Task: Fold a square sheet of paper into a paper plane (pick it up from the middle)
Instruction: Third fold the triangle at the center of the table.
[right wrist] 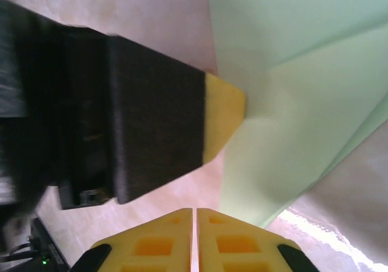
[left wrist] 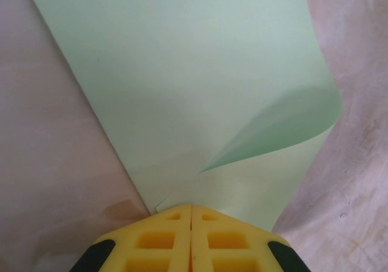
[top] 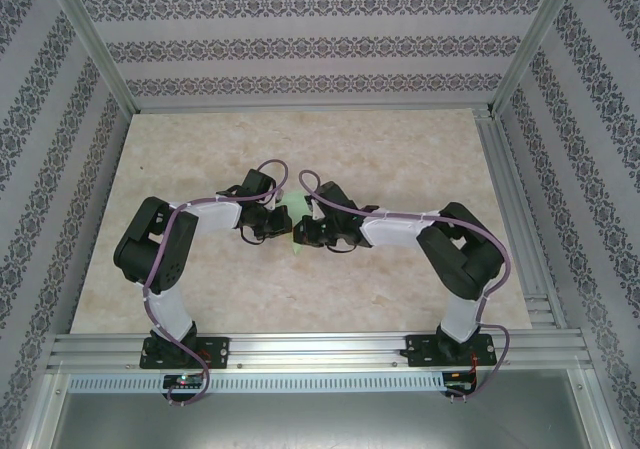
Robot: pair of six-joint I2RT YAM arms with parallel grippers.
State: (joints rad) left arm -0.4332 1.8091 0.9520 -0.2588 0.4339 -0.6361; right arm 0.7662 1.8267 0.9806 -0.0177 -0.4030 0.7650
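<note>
Marbled tabletop (top: 400, 149), green paper (left wrist: 182, 72) long axis near-to-far; left end effector (left wrist: 191, 208), right end effector (right wrist: 195, 211) pressed together

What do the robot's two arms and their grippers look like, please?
Both the left arm and the right arm have black joint housings with white link covers, and a mauve cable loops along each. The left gripper and the right gripper have yellow wedge-shaped fingertips with square recesses, set on black bodies.
</note>
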